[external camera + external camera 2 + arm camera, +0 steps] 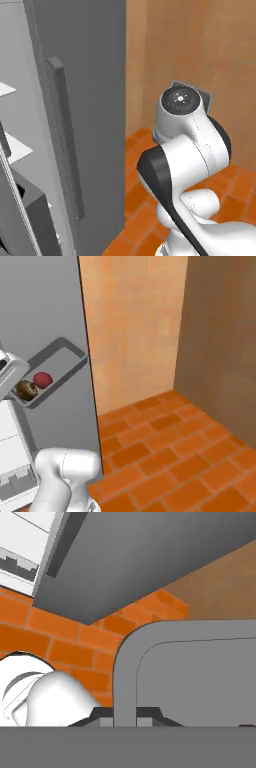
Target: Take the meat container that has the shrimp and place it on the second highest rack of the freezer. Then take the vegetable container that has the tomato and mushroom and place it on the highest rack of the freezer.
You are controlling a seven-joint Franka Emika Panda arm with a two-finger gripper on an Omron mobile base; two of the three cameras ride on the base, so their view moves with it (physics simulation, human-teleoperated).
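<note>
The vegetable container (64, 356), a shallow grey tray, hangs tilted in the air beside the freezer (50, 311). The tomato (43, 379) and the mushroom (26, 390) lie at its lower end, by my white hand. In the hand view my gripper (126, 718) is shut on the tray's rim (125, 662), a dark tip on either side. A corner of the tray (204, 95) pokes out behind my arm. The door (85, 75) with its long handle (62, 140) stands shut beside the open freezer, with white shelves (17, 147) at the left. The meat container and shrimp are out of view.
A grey door bin (35, 210) sits low inside the freezer. Orange brick floor (170, 456) spreads to the right. An orange wall (135, 321) stands behind and a brown wall (225, 331) closes the right side. White drawer fronts (15, 481) are at lower left.
</note>
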